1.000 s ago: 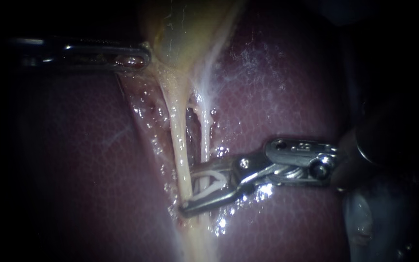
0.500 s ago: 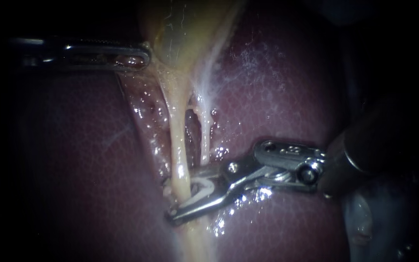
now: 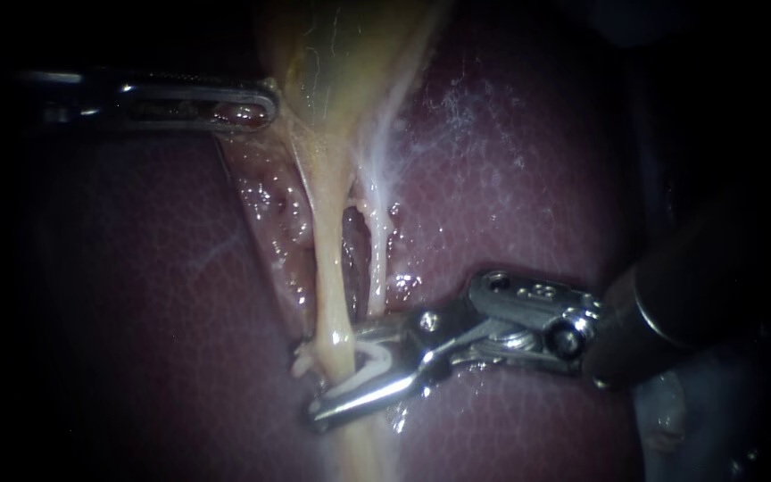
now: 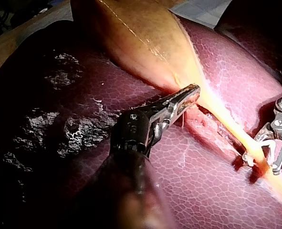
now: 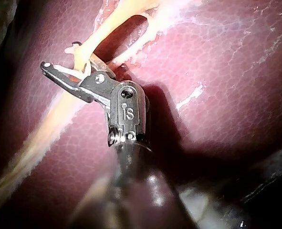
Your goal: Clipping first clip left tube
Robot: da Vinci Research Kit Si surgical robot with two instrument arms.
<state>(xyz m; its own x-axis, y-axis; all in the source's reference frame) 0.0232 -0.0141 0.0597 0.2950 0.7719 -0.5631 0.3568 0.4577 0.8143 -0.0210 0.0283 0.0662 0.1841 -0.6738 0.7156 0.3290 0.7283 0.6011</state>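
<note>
Right instrument's hand (image 3: pixel 336 375) holds open clip (image 3: pixel 375 361) around left tube (image 3: pixel 330 268). Left instrument's hand (image 3: pixel 252 112) grips gallbladder (image 3: pixel 341 62). That traction could pull the tube free, leaving the closure incomplete.

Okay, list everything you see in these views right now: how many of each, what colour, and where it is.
liver: one, dark red, lies under everything else.
gallbladder: one, yellow-tan, on the liver, narrowing toward the tubes.
left tube: one, pale yellow, runs from the gallbladder over the liver.
right tube: one, whitish and thinner, beside the left tube.
clip: one, white, around the left tube.
left instrument: one, metal, jaws shut on the gallbladder's narrow end.
right instrument: one, metal, jaws open, holding the clip.
</note>
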